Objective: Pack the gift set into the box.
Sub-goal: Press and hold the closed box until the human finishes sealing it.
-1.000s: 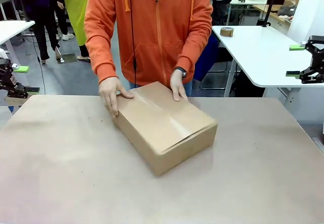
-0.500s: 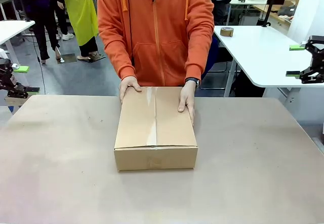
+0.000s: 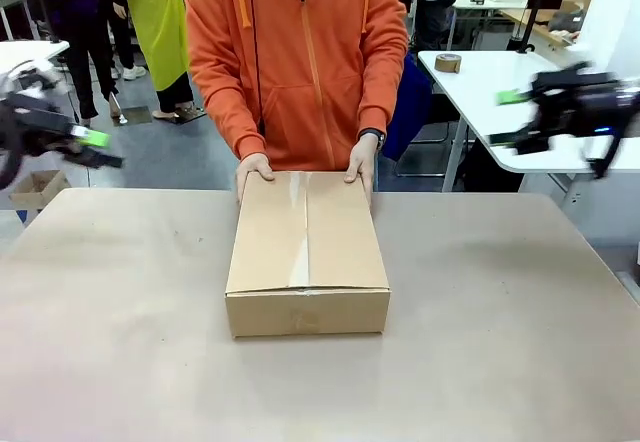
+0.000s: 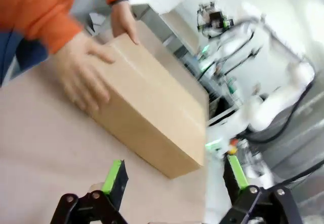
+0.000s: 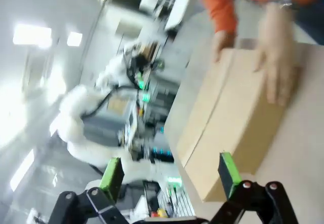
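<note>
We find the large brown corrugated cardboard carton (image 3: 307, 252) in the middle of the pale beige bench (image 3: 120, 312), flaps shut. Its long axis runs from our side toward the person's hands (image 3: 362, 162), which rest on its far end. Our left tool (image 3: 98, 149) and right tool (image 3: 510, 118) hang beyond the far corners, fingers spread, empty. Both are well apart from the carton, about equally near, one facing each long side.

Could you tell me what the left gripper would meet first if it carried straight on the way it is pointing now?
Most likely the box. In the left wrist view the open left gripper aims at its left long side, with nothing between them but bare table. Depth is hard to judge.
</note>
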Robot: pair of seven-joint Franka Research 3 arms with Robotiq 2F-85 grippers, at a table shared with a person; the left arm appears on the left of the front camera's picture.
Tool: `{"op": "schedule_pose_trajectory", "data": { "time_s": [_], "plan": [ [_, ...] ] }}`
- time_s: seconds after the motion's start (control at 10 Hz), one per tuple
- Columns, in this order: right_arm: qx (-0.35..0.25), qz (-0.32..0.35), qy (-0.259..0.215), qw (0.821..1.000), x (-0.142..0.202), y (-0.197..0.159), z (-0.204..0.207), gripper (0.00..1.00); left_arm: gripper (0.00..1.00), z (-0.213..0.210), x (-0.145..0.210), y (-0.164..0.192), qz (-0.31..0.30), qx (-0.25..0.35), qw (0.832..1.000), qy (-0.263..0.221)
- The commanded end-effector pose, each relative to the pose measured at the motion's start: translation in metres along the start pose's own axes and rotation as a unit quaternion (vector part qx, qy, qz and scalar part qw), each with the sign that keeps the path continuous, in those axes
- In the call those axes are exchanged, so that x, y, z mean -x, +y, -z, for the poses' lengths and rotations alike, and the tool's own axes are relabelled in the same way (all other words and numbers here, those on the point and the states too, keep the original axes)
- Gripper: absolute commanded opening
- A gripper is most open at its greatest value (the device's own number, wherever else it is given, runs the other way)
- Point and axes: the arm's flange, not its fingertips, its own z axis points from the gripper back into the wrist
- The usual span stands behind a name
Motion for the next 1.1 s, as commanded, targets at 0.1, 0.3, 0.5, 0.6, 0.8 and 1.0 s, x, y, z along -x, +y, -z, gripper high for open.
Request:
{"op": "schedule_pose_trajectory", "data": {
  "time_s": [0.1, 0.3, 0.5, 0.6, 0.8, 1.0],
  "plan": [
    [-0.021, -0.176, 0.133, 0.975, 0.004, -0.031, 0.096, 1.00, 1.00, 0.106, 0.019, -0.037, 0.154, -0.036, 0.987, -0.011],
    [-0.031, -0.106, 0.119, 0.987, 0.005, -0.016, 0.106, 1.00, 1.00, 0.095, -0.010, -0.037, 0.116, -0.036, 0.992, 0.022],
    [-0.031, -0.106, 0.119, 0.987, 0.005, -0.016, 0.106, 1.00, 1.00, 0.095, -0.010, -0.037, 0.116, -0.036, 0.992, 0.022],
    [-0.026, -0.135, 0.138, 0.981, 0.009, -0.031, 0.117, 1.00, 1.00, 0.112, 0.002, -0.038, 0.129, -0.042, 0.991, 0.012],
    [-0.044, -0.438, 0.085, 0.894, -0.001, -0.029, 0.155, 1.00, 1.00, 0.149, -0.003, -0.037, 0.210, 0.027, 0.977, -0.030],
    [0.012, -0.566, 0.027, 0.824, -0.007, -0.042, 0.175, 1.00, 1.00, 0.164, -0.006, -0.036, 0.261, -0.030, 0.963, -0.055]
  ]
}}
